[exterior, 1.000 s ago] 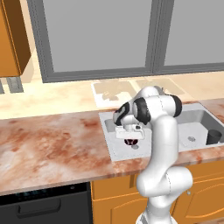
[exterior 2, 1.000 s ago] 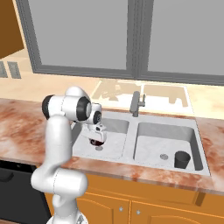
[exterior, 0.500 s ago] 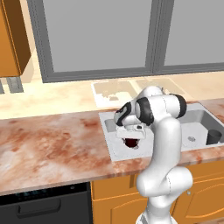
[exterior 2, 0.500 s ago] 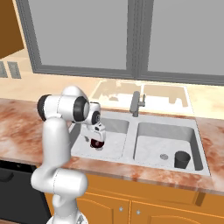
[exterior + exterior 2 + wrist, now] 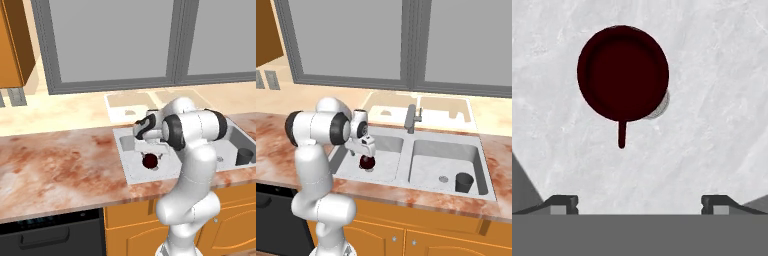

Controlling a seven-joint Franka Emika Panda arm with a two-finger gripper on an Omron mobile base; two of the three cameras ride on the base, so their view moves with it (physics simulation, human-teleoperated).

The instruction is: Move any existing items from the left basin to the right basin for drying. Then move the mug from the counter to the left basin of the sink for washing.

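1 mug (image 5: 622, 73), upright on the floor of the left basin (image 5: 383, 165) partly over its drain, lies below and to one side of the gripper (image 5: 639, 204), whose jaws stand wide apart holding nothing; handle points toward the fingertips, dark cup (image 5: 464, 182) in right basin (image 5: 428, 170).

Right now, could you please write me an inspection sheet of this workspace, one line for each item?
Surface: the counter is marbled reddish-brown stone with the sink set into it.
Job's things: the mug sits upright on the floor of the left basin, over its drain; the right basin holds a dark cup near its front right corner.
Clutter: nothing seen.
Gripper: the gripper is open, higher than the mug and to one side of it, holding nothing.
Cables: nothing seen.
Surroundings: a grey faucet behind the sink, grey windows above, orange cabinets below, a black appliance at lower left.
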